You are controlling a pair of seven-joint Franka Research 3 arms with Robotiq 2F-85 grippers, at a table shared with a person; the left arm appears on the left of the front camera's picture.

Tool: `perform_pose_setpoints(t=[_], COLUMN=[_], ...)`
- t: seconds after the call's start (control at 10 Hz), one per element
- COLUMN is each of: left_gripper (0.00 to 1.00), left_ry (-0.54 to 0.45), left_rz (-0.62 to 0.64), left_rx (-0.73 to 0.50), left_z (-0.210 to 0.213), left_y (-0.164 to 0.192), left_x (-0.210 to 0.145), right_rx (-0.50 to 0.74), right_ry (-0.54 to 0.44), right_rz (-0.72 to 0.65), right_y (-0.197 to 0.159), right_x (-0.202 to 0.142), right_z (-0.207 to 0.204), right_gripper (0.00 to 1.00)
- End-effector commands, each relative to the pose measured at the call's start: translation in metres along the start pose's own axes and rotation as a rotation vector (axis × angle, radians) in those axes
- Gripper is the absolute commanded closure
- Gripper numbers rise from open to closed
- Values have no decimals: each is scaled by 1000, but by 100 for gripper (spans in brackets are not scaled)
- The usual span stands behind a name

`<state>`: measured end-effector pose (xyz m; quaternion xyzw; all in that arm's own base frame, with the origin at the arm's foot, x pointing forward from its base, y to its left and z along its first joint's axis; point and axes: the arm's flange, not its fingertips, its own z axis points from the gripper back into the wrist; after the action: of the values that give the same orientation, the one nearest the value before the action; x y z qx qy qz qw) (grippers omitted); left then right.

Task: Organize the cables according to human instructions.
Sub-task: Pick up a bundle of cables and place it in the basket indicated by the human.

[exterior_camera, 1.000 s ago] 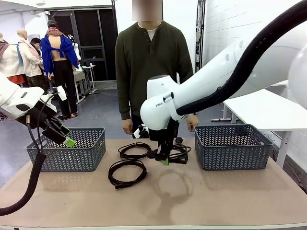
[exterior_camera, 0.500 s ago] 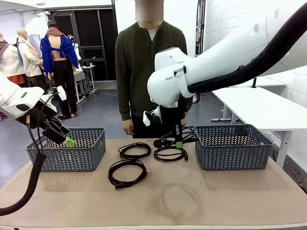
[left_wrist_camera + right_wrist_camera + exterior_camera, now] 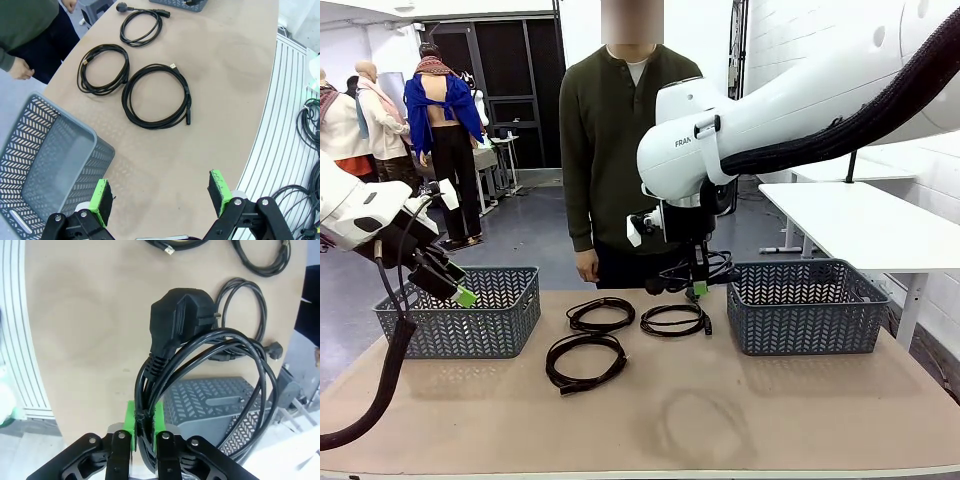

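My right gripper (image 3: 698, 291) is clamped on a thin black coiled cable (image 3: 235, 347) with a chunky moulded plug (image 3: 182, 315). It holds the coil lifted off the tan table (image 3: 770, 410), beside the right grey plastic lattice basket (image 3: 805, 305). From the front, the wrist covers part of that coil. My left gripper (image 3: 162, 192) hangs with jaws apart by the left grey basket (image 3: 470, 320). Three more black coiled cables (image 3: 585, 360) lie flat mid-table. One of the person's hands is hidden behind my right arm.
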<state>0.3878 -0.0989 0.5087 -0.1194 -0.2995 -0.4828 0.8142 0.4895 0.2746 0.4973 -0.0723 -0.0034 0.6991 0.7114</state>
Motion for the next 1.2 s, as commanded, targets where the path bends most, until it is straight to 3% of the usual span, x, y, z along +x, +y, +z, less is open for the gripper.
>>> perform_pose_setpoints(t=[0.0, 0.2, 0.7, 1.1], left_gripper=[0, 0, 0, 0], left_ry=[-15, -15, -15, -15], left_rz=[-18, -18, -18, -18], left_rx=[-19, -19, -19, -19], left_z=[-2, -2, -2, -2], left_y=[3, 3, 3, 3], left_x=[-4, -4, -4, -4], right_rx=[-7, 0, -32, -91], right_ry=[16, 2, -16, -2], right_rz=[8, 3, -88, -121], right_y=[2, 1, -15, -26], right_x=[0, 1, -72, -147], right_z=[-1, -1, 35, 30], right_gripper=[100, 100, 100, 100])
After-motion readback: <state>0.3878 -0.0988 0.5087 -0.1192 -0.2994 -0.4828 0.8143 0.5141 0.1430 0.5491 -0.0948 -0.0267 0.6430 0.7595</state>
